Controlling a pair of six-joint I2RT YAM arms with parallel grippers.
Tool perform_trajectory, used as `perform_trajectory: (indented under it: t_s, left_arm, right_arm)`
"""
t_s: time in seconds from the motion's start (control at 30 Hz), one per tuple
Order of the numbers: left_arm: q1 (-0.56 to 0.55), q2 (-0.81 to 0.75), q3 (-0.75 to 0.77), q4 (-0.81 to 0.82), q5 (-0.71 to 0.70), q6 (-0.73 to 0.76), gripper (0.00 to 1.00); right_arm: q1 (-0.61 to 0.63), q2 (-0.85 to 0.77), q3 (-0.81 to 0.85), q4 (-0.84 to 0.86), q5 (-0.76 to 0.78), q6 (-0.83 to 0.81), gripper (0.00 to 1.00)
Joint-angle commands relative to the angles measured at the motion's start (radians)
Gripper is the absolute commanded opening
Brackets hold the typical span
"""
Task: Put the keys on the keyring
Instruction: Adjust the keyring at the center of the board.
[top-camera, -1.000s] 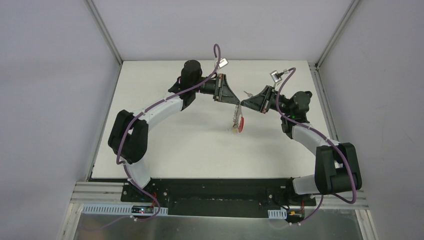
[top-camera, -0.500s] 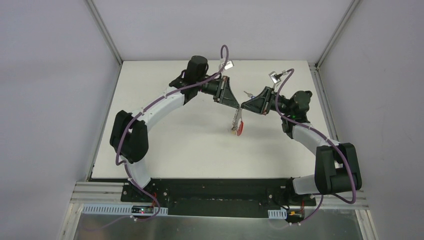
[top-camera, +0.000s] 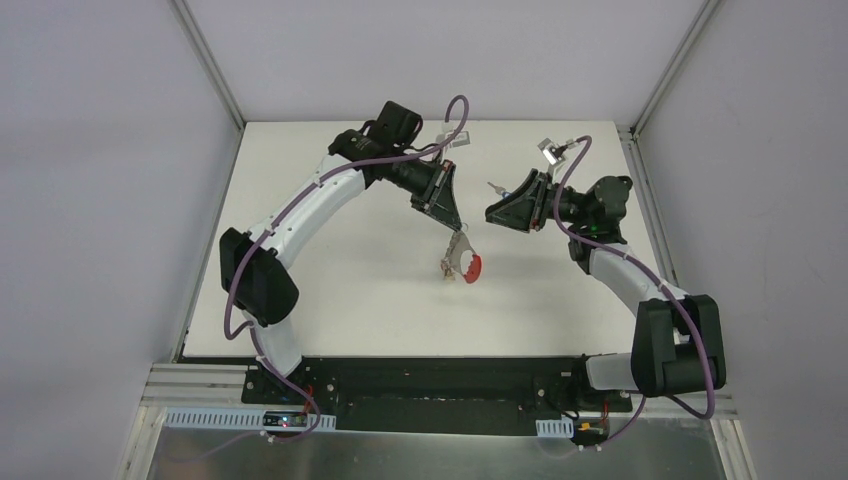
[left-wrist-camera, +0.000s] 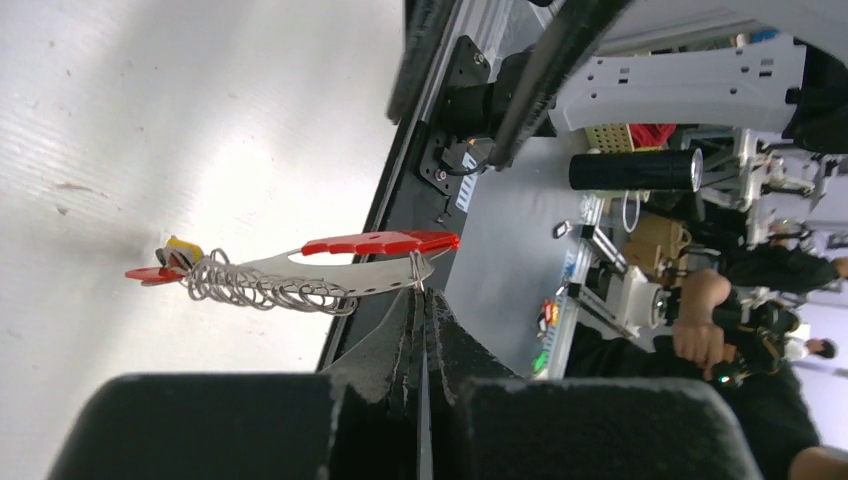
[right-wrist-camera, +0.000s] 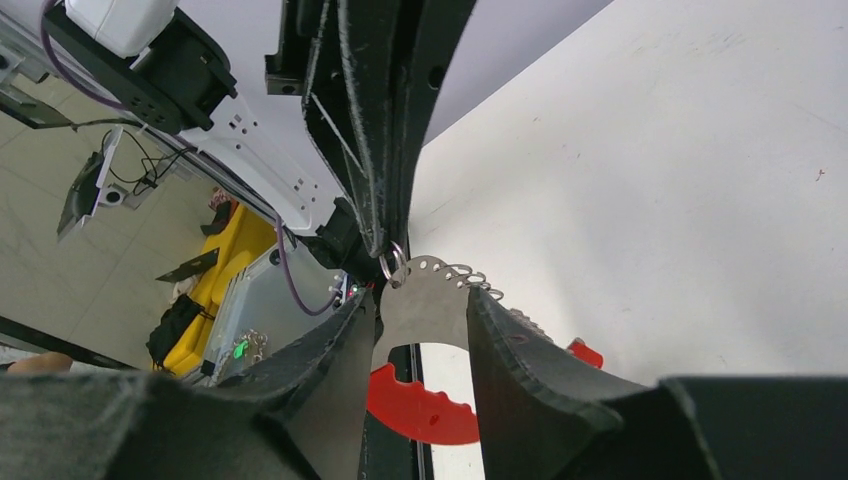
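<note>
A white tabletop (top-camera: 330, 290) fills the middle of the overhead view. It is boxed in by a plain pale grey left wall (top-camera: 100, 200), far wall (top-camera: 440, 50) and right wall (top-camera: 770, 200). Aluminium posts (top-camera: 208, 65) run up the two far corners. Along the near edge lies a black base plate (top-camera: 440, 385). Nearer still is a dull metal sheet (top-camera: 440, 455) with white slotted cable ducts (top-camera: 215, 420). The light is soft and even. Beyond the table, the left wrist view shows a cluttered workshop with a person (left-wrist-camera: 700, 330), and the right wrist view shows a pale tiled floor (right-wrist-camera: 40, 270).
</note>
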Motion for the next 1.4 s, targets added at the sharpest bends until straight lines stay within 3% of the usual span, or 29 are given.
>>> perform_trajectory:
  t_s: [0.0, 0.4, 0.67, 1.03, 1.37]
  left_arm:
    - [-0.008, 0.01, 0.021, -0.05, -0.026, -0.097, 0.0]
    - [-0.035, 0.002, 0.006, -0.047, -0.108, -0.191, 0.0]
    - [-0.045, 0.008, 0.006, -0.04, -0.086, -0.185, 0.0]
    - [-0.049, 0.054, 0.123, -0.147, 0.006, 0.083, 0.0]
    - [-0.054, 0.099, 0.223, -0.29, 0.038, 0.299, 0.0]
  right_arm:
    - [-0.001, -0.041, 0.041, 0.01, -0.057, -0.041, 0.42]
    - [0.059, -0.023, 0.058, -0.11, -0.06, -0.142, 0.45]
    - [0.087, 0.007, 0.071, -0.152, -0.061, -0.179, 0.46]
    - [0.121, 0.037, 0.074, -0.226, -0.105, -0.269, 0.44]
    - [0.143, 0.012, 0.085, -0.284, -0.108, -0.319, 0.29]
